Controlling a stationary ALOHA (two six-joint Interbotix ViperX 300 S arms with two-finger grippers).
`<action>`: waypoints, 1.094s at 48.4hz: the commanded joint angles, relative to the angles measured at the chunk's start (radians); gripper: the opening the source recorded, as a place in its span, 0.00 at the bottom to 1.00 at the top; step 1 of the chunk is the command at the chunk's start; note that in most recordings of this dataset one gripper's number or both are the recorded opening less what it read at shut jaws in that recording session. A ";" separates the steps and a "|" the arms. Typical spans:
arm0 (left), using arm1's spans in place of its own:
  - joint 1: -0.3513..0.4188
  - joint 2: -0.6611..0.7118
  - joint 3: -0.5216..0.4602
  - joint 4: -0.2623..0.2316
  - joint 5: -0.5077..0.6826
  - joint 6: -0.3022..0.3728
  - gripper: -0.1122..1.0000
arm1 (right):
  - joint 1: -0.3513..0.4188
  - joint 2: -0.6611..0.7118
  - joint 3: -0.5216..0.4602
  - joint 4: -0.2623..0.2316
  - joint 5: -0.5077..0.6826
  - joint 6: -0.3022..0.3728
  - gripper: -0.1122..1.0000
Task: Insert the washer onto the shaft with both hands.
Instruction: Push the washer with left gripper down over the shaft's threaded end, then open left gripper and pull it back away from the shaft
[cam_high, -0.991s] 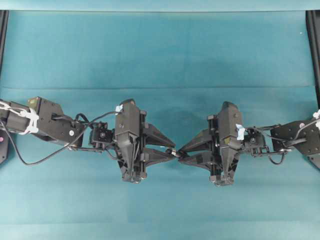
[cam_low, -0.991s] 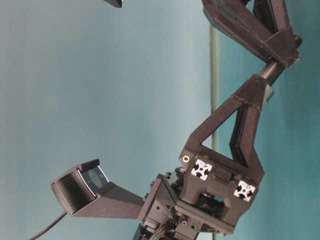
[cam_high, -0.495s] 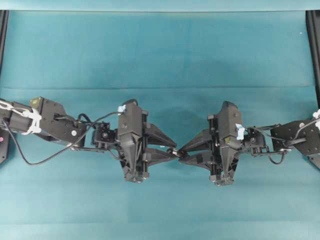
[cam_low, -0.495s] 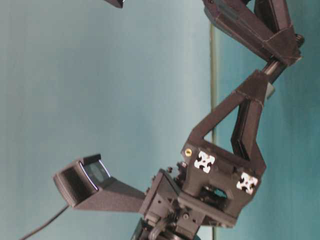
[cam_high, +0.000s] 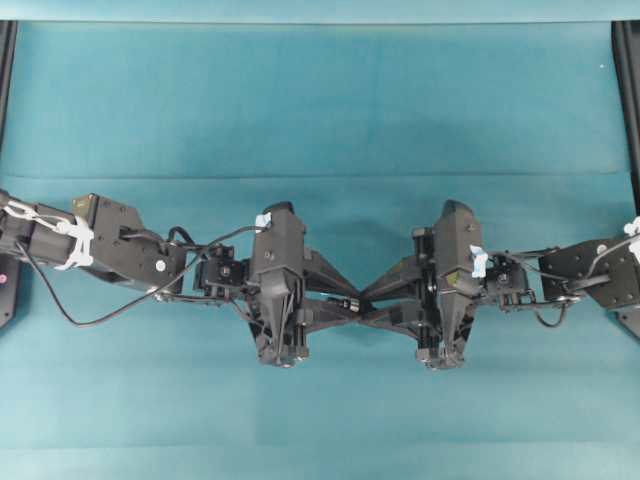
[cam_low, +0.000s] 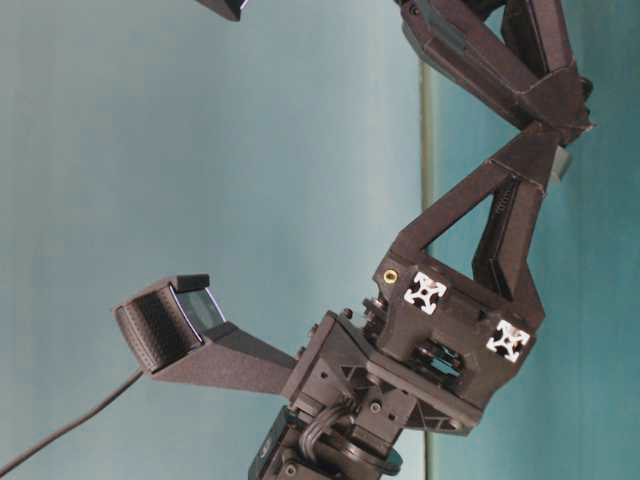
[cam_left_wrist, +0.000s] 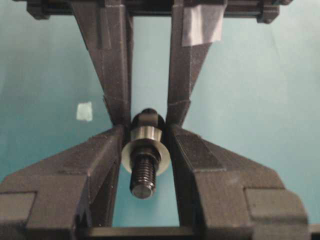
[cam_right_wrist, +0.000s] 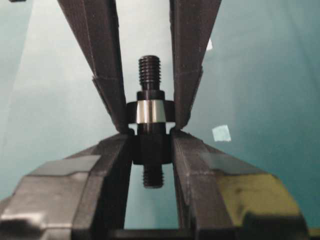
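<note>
Teal cloth table cover (cam_high: 320, 100), creased, fills the overhead frame from edge to edge.

Left arm (cam_high: 120, 250), black, cable-hung, bound with pale ties; enters from the left edge, mid-height.

Right arm (cam_high: 590, 275), black; enters from the right edge, mid-height.

Left gripper (cam_high: 345, 300), black lattice-framed fingers pointing toward frame centre. Jaws set narrow and clamped on the washer's edges, one finger either side, as the left wrist view shows.

Right gripper (cam_high: 368, 302), same build, pointing back at the left one. Jaws nearly together, clamped on the shaft's thick dark body in the right wrist view. Fingertips of both grippers meet at the centre of the overhead frame.

Shaft (cam_right_wrist: 150, 130), dark stepped metal, threaded at both ends, bright collar band; held at frame centre in the right wrist view.

Washer (cam_left_wrist: 146, 150), silver ring; threaded onto the shaft, sitting against the collar, centre of the left wrist view.

Tape square (cam_left_wrist: 84, 111), pale, on the cloth, left of the fingers.
</note>
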 joint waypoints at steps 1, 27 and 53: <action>0.000 -0.006 -0.018 0.002 -0.003 0.002 0.42 | -0.002 -0.011 -0.018 0.002 -0.011 0.008 0.10; 0.017 -0.015 -0.034 0.003 -0.003 -0.015 0.43 | 0.000 -0.008 -0.015 -0.002 0.008 0.002 0.10; 0.012 -0.107 0.008 0.002 0.020 -0.011 0.81 | 0.000 -0.008 -0.009 0.000 0.008 0.002 0.10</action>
